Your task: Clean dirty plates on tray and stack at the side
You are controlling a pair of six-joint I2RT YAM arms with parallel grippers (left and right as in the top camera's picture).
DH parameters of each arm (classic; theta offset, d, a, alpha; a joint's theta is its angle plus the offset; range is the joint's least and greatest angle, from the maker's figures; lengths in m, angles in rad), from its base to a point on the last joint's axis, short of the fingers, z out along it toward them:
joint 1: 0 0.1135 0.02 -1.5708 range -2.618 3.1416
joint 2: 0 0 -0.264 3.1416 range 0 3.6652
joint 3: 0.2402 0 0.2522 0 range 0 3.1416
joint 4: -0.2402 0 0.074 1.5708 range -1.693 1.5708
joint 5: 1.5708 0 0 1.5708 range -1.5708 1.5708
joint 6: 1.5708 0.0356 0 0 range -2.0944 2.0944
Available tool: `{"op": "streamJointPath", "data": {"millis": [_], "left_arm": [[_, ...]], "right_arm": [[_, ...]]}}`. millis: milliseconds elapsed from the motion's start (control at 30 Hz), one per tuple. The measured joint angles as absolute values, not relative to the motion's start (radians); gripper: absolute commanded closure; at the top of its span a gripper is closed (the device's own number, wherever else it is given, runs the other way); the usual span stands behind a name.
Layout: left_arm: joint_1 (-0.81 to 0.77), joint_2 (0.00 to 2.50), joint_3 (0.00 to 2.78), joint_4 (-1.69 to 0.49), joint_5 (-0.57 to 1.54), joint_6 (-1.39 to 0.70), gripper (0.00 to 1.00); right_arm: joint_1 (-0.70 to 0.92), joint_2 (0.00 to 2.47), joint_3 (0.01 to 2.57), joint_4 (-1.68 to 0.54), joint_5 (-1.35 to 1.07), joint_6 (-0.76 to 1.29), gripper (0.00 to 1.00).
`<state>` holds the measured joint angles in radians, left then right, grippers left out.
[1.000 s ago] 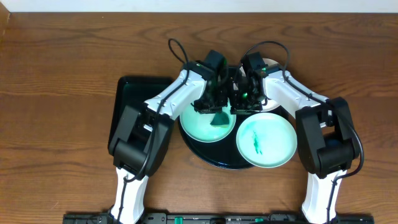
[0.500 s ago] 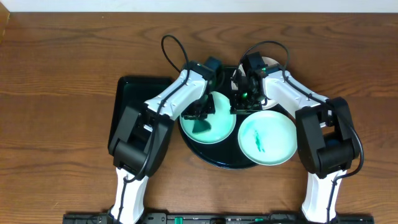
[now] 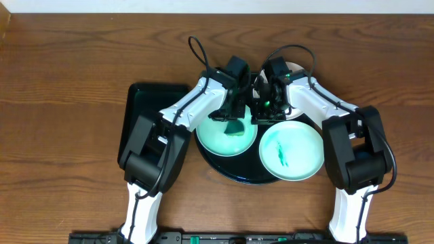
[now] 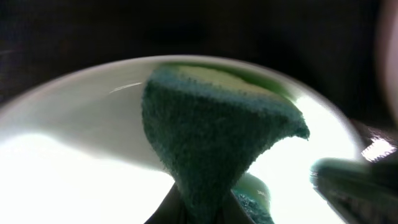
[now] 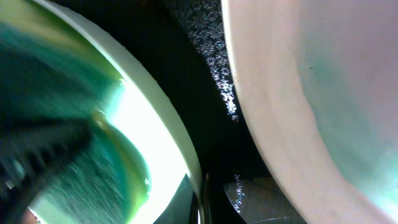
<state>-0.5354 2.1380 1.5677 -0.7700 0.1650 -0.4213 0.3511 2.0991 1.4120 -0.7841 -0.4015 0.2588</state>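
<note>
On the round black tray [image 3: 234, 175] lie two mint-green plates. My left gripper [image 3: 234, 116] is shut on a dark green sponge [image 3: 235, 127] and presses it onto the left plate [image 3: 215, 139]. In the left wrist view the sponge [image 4: 211, 137] fans out from my jaws over the bright plate [image 4: 68, 155]. My right gripper [image 3: 260, 112] is shut on that plate's right rim [image 5: 171, 118]. The right plate [image 3: 291, 152] carries a green streak. A white plate [image 3: 296, 70] peeks out behind the right arm.
A rectangular black tray [image 3: 144, 115] lies left of the round one, under the left arm. Bare wood-grain tabletop [image 3: 61, 102] spreads to both sides. In the right wrist view another pale plate [image 5: 311, 93] sits close beside the held rim.
The left gripper swept the sponge left across the left plate and has come back right toward its far edge. The right gripper has held still on the rim.
</note>
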Motion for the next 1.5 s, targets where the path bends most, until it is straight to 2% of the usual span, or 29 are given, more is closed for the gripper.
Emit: {"op": "streamJointPath", "data": {"millis": [133,267,600,933,1167,1300,1500], "left_arm": [[-0.542,2.136,1.578,-0.924,-0.041,-0.537,0.93],[-0.54,2.136,1.578,-1.021,-0.116,-0.598,0.93],[-0.46,2.091,1.624,-1.069,0.142,-0.412,0.93],[-0.119,1.644,1.768,-1.077,0.181,-0.368,0.93],[-0.054,1.649,1.739,-1.089,0.182,-0.365,0.93],[-0.054,1.662,1.711,-1.088,0.182,-0.365,0.93],[-0.054,1.662,1.711,-1.085,0.183,-0.365,0.93]], "right_arm": [[0.351,2.099,1.412,-0.784,-0.402,0.259,0.99],[0.351,2.099,1.412,-0.783,-0.403,0.259,0.99],[0.351,2.099,1.412,-0.788,-0.41,0.252,0.99],[0.358,2.094,1.412,-0.793,-0.39,0.223,0.99],[0.476,1.952,1.402,-0.875,-0.121,0.236,0.99],[0.603,1.775,1.402,-0.909,0.194,0.26,0.99],[0.73,1.695,1.402,-0.928,0.505,0.272,0.99]]}}
